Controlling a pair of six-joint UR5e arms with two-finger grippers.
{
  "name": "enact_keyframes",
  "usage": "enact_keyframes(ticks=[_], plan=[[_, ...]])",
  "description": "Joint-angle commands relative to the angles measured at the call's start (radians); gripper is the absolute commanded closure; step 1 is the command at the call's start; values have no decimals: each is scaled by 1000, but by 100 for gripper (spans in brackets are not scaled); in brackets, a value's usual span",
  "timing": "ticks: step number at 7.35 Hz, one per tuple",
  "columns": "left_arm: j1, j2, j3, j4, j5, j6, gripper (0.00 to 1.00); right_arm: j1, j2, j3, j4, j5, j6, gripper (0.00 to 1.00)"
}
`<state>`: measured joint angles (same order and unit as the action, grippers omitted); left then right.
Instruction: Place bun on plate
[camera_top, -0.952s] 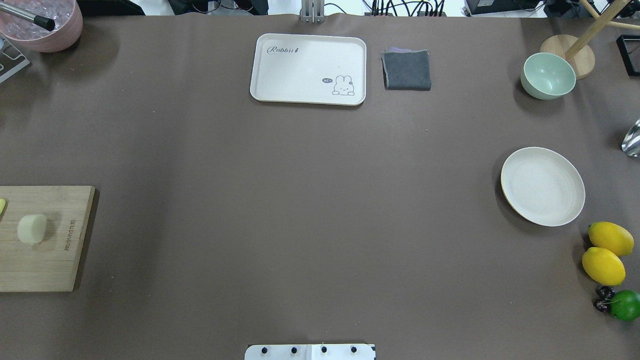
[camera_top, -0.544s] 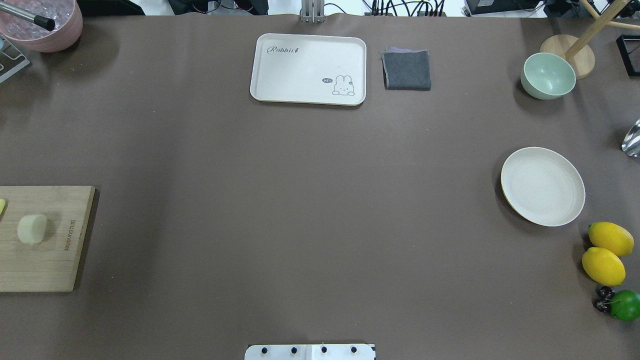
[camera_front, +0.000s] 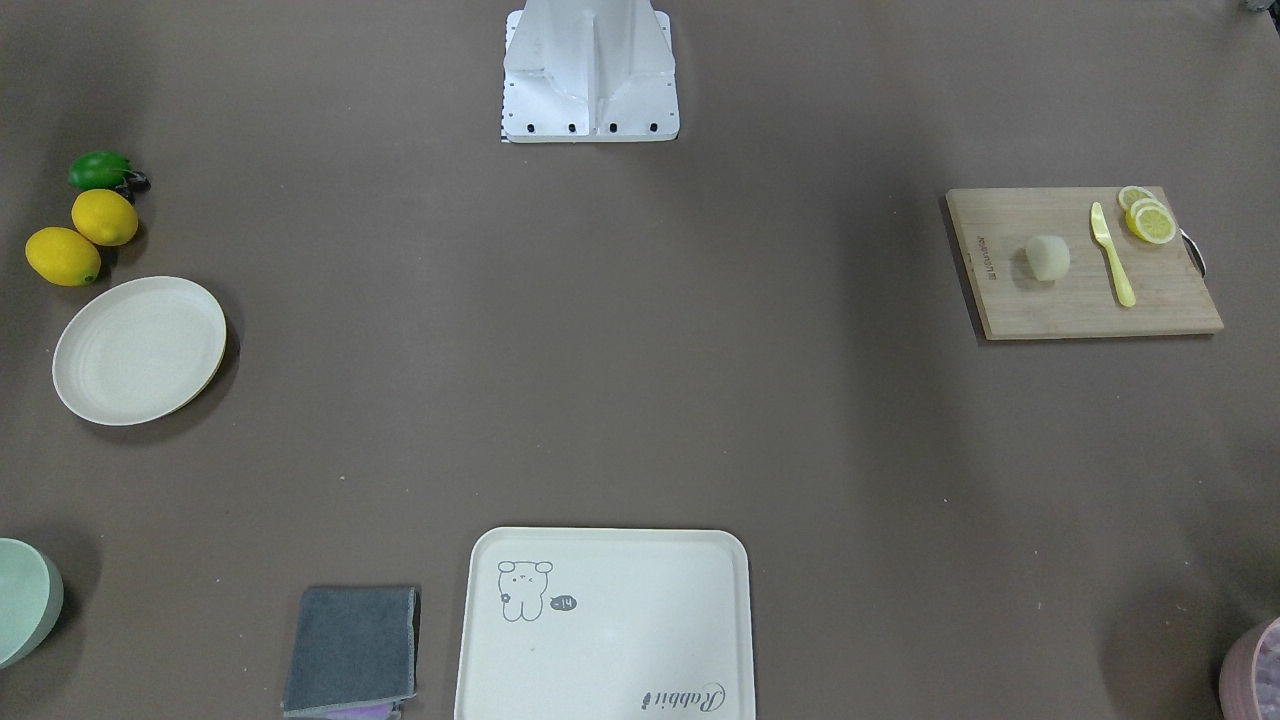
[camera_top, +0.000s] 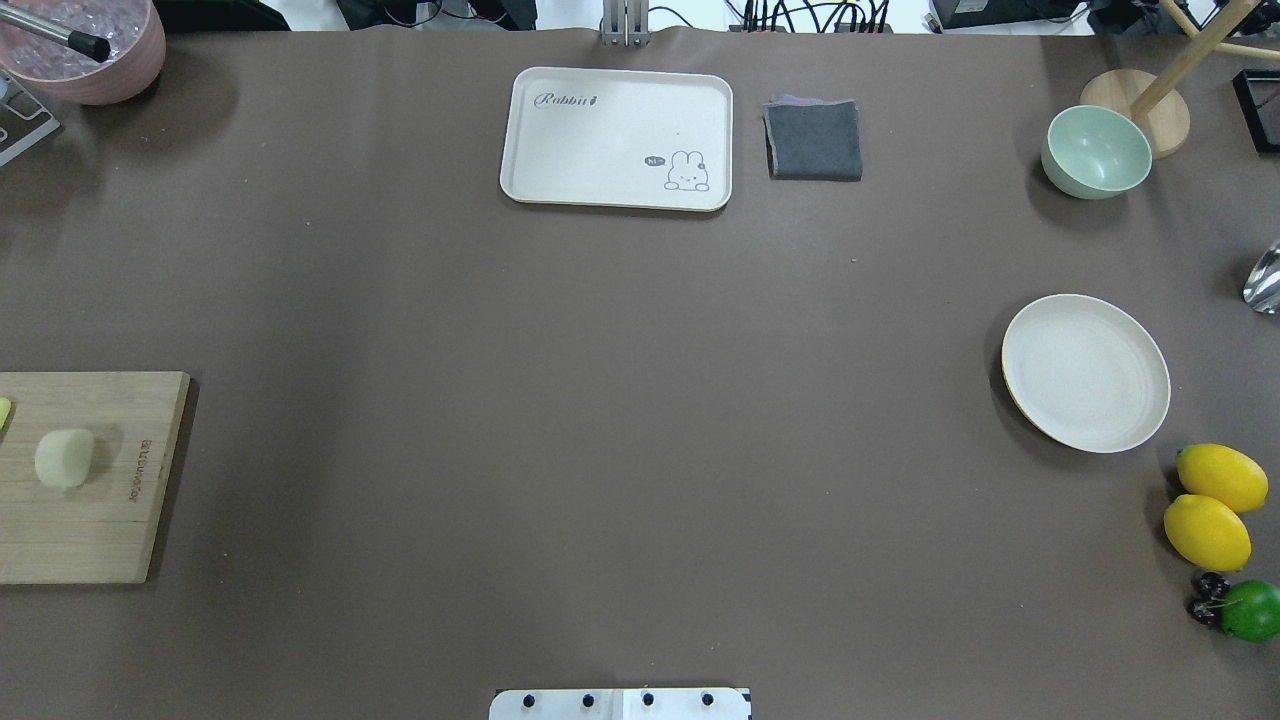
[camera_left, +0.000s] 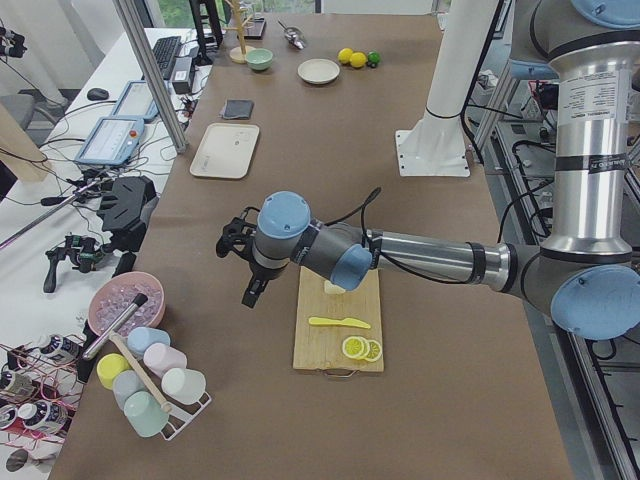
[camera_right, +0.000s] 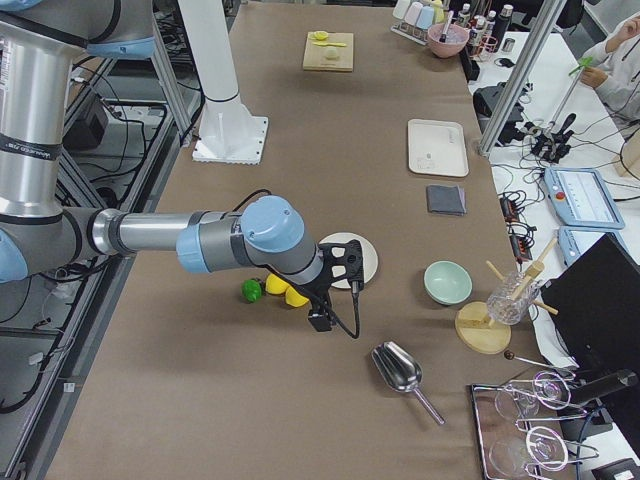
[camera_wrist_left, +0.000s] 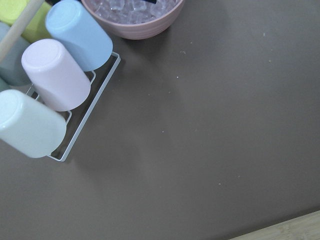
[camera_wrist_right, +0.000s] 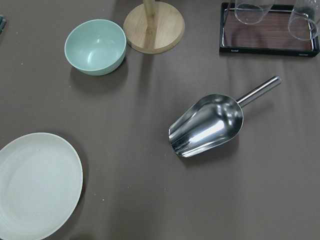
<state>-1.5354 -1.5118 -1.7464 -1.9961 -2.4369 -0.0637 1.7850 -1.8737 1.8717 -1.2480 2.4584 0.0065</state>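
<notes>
The bun (camera_top: 64, 458), a small pale lump, lies on the wooden cutting board (camera_top: 100, 520) at the table's left edge; it also shows as the bun (camera_front: 1047, 258). The round cream plate (camera_top: 1085, 372) sits bare at the right and shows as the plate (camera_wrist_right: 35, 185) in the right wrist view. My left gripper (camera_left: 232, 243) hovers beyond the board's far side, near the cup rack, apart from the bun. My right gripper (camera_right: 345, 268) hangs beside the plate. Both show only in the side views, and both are open.
A yellow knife (camera_front: 1112, 255) and lemon slices (camera_front: 1148, 218) share the board. A rabbit tray (camera_top: 617, 138) and grey cloth (camera_top: 814, 140) lie at the far edge. Green bowl (camera_top: 1096, 152), two lemons (camera_top: 1210, 505), metal scoop (camera_wrist_right: 207, 125) and cups (camera_wrist_left: 55, 95) ring the table.
</notes>
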Motion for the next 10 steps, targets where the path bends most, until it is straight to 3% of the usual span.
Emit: enact_keyframes(ticks=[1, 3, 7, 10], plan=[[1, -1, -16, -128, -52, -106, 2, -4, -5, -6, 18, 13, 41, 0], [52, -14, -21, -161, -146, -195, 2, -109, 14, 3, 27, 8, 230, 0], [173, -1, -9, -190, -7, -274, 2, -347, 27, -6, 114, 1, 405, 0], [176, 10, -8, -190, -4, -274, 2, -447, 31, -118, 332, -28, 559, 3]])
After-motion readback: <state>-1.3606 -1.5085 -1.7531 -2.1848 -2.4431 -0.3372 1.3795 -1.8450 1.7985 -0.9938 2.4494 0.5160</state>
